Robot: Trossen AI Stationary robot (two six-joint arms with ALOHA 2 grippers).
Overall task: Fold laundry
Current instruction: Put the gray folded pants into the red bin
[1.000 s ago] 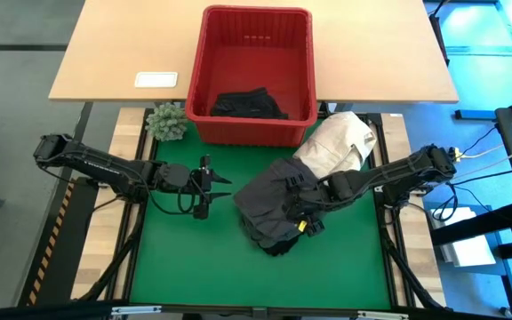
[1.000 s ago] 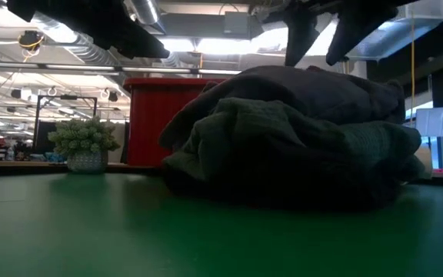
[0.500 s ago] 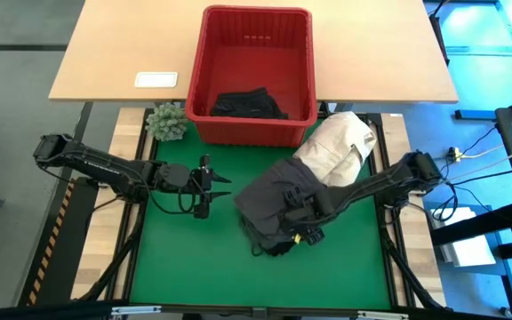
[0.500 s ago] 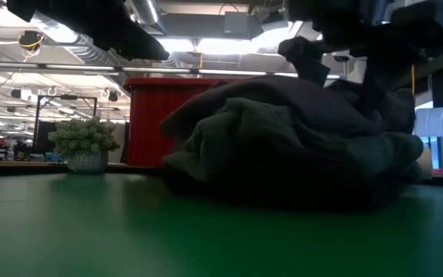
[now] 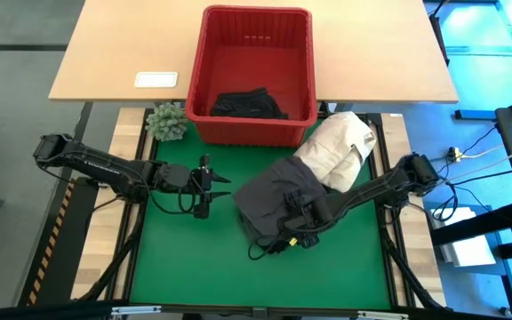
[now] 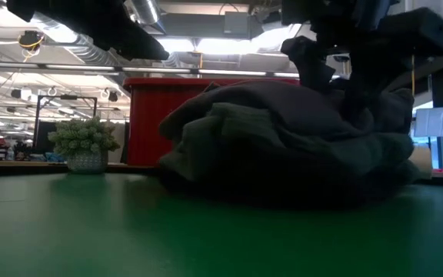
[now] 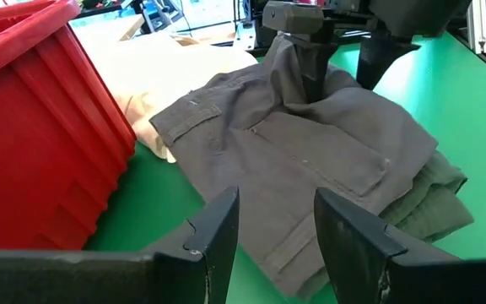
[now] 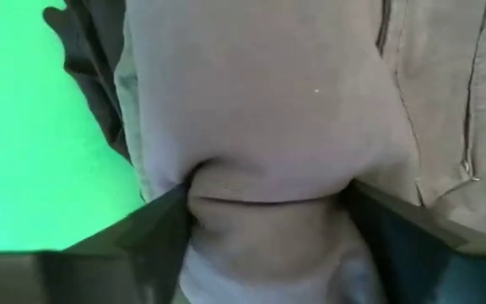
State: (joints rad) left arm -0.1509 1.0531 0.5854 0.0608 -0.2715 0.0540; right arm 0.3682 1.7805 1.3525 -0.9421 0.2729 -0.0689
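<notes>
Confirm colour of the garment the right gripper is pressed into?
Dark grey garment, lying on a dark green one; clearest in the left wrist view.

- The right gripper [image 5: 297,224] sits at about 5 o'clock from the table's centre, arm reaching in from 3 o'clock, fingers spread wide and pressed down.
- The left gripper [image 5: 210,187] waits at 9 o'clock, fingers [image 7: 218,230] partly apart, holding nothing.

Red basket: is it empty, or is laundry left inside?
Not empty. The high view shows one dark garment lying inside the red basket, near its front wall.
</notes>
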